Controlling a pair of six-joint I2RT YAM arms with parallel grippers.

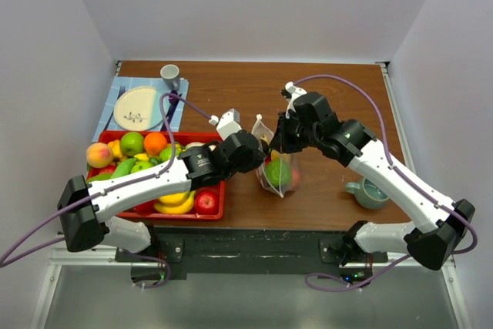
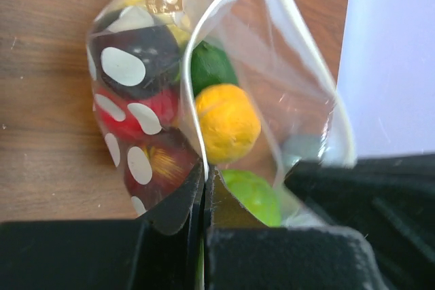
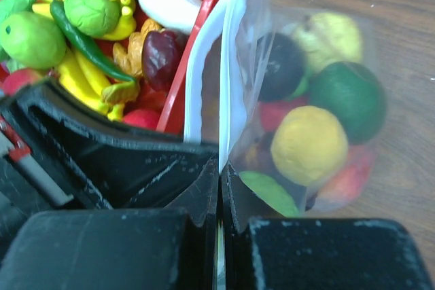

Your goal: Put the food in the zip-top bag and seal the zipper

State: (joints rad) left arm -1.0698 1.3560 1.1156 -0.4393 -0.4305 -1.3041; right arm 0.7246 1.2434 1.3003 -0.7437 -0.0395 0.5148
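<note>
A wooden table (image 1: 231, 86) is seen from above. At far left a blue mat (image 1: 127, 84) is laid out with a white plate (image 1: 137, 107) on it, and a grey cup (image 1: 170, 75) is stood at the mat's far right corner. Nearer the arms, a red tray (image 1: 219, 209) is heaped with food: a peach (image 1: 98, 154), a green apple (image 1: 132, 142), an orange (image 1: 155, 142), bananas (image 1: 176, 203) and a red apple (image 1: 206, 202). The middle of the tray is hidden by the left arm (image 1: 146, 179), which is stretched across it toward the right.

Just right of the tray, the bag (image 1: 279, 175) is held upright on the table between both grippers. The left gripper (image 1: 263, 161) is placed at the bag's left edge. In its wrist view the fingers (image 2: 163, 249) are pressed together, pinching the bag where the zipper (image 2: 194, 100) runs into them, and the mouth is seen parted. A yellow fruit (image 2: 228, 122), a lime (image 2: 211, 66), a plum (image 2: 146, 49) and other red and green pieces are packed inside.

The right gripper (image 1: 279, 144) is set at the bag's top. Its fingers (image 3: 190, 188) are closed on the zipper.

At far right a teal mug (image 1: 370, 193) is stood apart from the bag, partly overlapped by the right arm (image 1: 393, 179).
</note>
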